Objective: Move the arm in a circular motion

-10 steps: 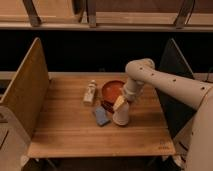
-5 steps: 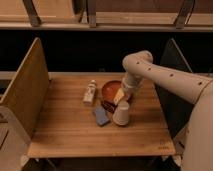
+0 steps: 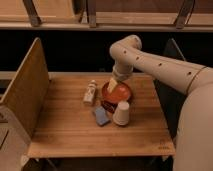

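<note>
The cream-white arm (image 3: 165,67) reaches in from the right, its thick segments dotted with small dark holes. Its rounded elbow (image 3: 125,50) sits high over the back of the wooden table (image 3: 65,125). From there the forearm drops down to the pale yellowish gripper (image 3: 113,85), which hangs over the red bowl (image 3: 117,96) near the table's middle.
A small white upturned cup (image 3: 121,113) stands just in front of the bowl. A blue sponge (image 3: 101,116) lies to its left. A small pale bottle (image 3: 90,92) stands left of the bowl. Wooden side panels (image 3: 25,90) flank the table; a dark shelf runs behind.
The elbow and gripper have swung back and to the left, from in front of the bowl near the cup to over the bowl. The objects on the table have not moved.
</note>
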Motion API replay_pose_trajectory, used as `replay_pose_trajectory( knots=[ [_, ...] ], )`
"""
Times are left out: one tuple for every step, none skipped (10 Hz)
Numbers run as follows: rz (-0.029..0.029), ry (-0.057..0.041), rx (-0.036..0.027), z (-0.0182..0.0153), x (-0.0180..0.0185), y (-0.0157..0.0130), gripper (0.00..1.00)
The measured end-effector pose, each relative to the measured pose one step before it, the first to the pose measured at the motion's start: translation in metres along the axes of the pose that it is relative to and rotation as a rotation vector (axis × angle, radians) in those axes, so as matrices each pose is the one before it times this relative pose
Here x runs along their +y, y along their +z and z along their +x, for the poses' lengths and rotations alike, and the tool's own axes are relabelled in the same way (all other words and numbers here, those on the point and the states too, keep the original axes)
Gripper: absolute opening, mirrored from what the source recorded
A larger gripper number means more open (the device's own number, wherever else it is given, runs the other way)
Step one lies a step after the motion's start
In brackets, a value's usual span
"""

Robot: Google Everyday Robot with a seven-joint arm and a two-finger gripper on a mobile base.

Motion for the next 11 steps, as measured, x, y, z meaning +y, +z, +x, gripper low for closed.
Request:
replay_pose_trajectory(
  knots=[
    [-0.02105,-0.06704,-0.04084,-0.0167,0.0064,-0.00994,0.8],
    [-0.0261,-0.05154,-0.03112,-0.01303,0.01092,-0.00568,0.8],
    [-0.04967,-0.07425,-0.05328,-0.02075,0.02495,-0.00912,0.8],
    [-0.06575,-0.08193,-0.05626,-0.01931,0.03358,-0.00807,0.8],
    [-0.046,-0.05561,-0.02854,-0.01089,0.0248,-0.00244,0.8],
    [-0.0319,-0.03598,-0.00647,-0.00368,0.0182,0.0021,0.8],
    [-0.02987,-0.03099,0.01387,0.00423,0.02136,0.0061,0.8],
    [-0.0063,-0.0055,0.03078,0.01311,0.01207,0.0072,0.8],
    [0.00733,0.01316,0.03143,0.01502,0.00579,0.00602,0.8],
    [0.0198,0.03745,0.04537,0.02456,0.00268,0.00823,0.8],
    [0.04253,0.08159,0.06358,0.03939,-0.00522,0.00968,0.8]
  ],
)
